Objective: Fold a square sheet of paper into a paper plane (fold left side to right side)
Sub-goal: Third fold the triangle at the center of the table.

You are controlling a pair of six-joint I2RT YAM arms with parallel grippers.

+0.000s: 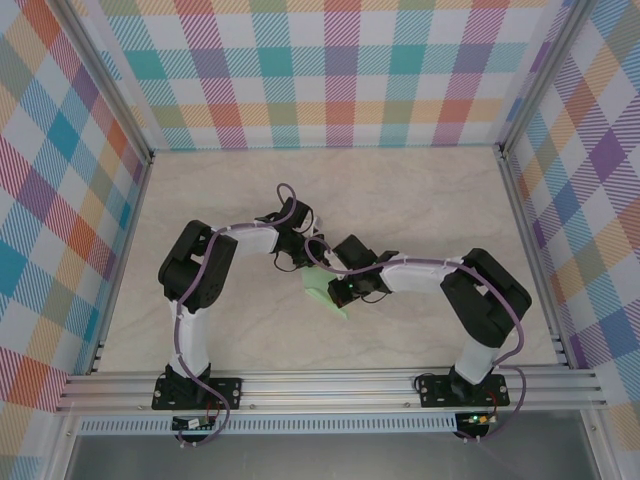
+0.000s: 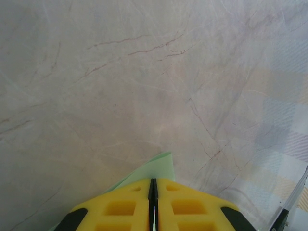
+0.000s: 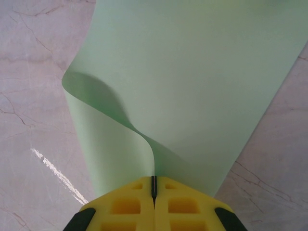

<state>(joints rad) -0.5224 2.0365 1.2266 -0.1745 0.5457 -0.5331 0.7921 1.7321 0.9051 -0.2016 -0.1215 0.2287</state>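
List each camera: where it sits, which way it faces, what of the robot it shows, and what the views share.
Top external: above and behind the bases, looking down on the table; left arm and right arm show.
Left wrist: on the left arm, facing down at the table; shut left gripper, a paper corner beyond it.
Right wrist: on the right arm, facing down along the curled paper; right gripper shut on it.
Shared: all three show the paper and table.
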